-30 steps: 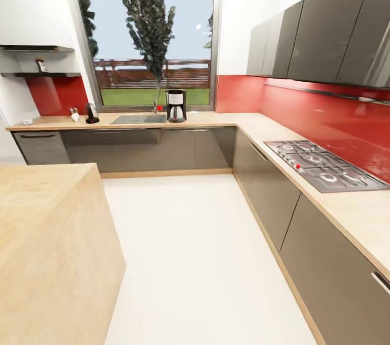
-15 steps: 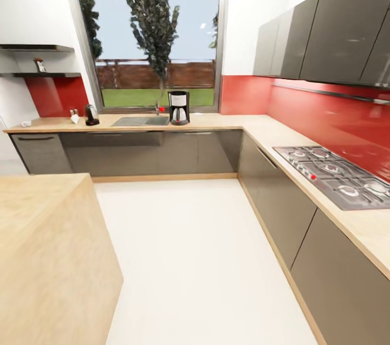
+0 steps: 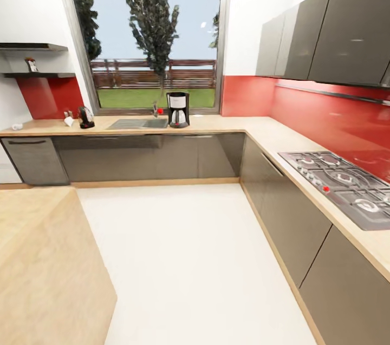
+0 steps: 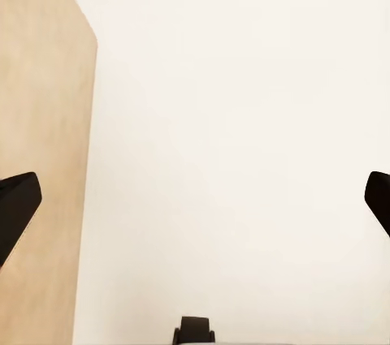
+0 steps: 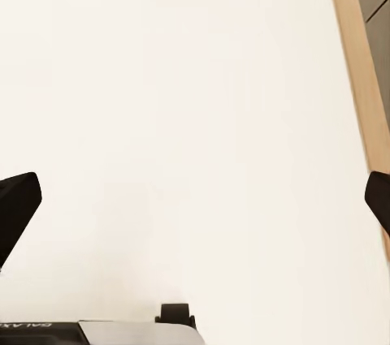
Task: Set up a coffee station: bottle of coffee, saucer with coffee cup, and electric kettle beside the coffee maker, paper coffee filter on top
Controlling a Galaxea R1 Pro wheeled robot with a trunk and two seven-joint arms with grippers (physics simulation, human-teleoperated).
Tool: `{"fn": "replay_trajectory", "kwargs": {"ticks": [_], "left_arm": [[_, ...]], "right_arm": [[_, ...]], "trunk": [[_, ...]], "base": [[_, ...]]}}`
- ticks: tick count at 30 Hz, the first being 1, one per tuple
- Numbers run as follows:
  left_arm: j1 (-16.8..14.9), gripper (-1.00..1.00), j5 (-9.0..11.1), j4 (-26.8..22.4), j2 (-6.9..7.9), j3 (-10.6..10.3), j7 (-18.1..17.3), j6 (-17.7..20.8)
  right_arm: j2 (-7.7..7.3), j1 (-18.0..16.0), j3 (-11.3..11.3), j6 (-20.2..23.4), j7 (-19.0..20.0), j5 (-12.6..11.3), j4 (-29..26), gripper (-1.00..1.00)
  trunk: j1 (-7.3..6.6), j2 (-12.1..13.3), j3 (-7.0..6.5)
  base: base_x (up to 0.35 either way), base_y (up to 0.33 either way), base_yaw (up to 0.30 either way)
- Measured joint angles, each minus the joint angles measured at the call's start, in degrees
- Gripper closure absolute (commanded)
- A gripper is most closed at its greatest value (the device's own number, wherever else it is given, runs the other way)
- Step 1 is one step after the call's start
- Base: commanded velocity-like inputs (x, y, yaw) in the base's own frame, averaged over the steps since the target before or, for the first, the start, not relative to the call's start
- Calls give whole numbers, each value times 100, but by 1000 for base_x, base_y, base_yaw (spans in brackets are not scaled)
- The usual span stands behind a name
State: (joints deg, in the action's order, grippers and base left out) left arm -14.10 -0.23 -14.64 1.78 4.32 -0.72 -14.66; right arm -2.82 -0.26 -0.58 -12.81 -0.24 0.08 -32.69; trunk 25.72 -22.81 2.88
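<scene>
Well, coffee maker point(image 3: 177, 109) just beside sink point(image 3: 138, 124).

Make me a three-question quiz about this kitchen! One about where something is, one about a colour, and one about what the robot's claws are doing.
1. Where does the coffee maker stand?
A. On the countertop beside the sink, under the window
B. On the floor
C. On the stove

2. What colour is the wall panel behind the stove?
A. Blue
B. Red
C. Green

3. How are the two claws?
A. Both shut on a cup
B. One holds a kettle
C. Both open and empty

Answers:
1. A: the head view shows it on the worktop just right of the sink, in front of the window.
2. B: the panel along the wall is bright red.
3. C: the left claw and right claw have fingertips wide apart, with bare floor between them.
</scene>
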Motion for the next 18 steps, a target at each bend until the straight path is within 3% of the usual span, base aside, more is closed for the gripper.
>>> {"fn": "replay_trajectory", "kwargs": {"ticks": [18], "left_arm": [[0,-100,0,1,0,0,0,0]], "right_arm": [[7,-1,0,3,0,0,-1,-100]], "trunk": [[0,0,0]], "base": [[337,0,0]]}}
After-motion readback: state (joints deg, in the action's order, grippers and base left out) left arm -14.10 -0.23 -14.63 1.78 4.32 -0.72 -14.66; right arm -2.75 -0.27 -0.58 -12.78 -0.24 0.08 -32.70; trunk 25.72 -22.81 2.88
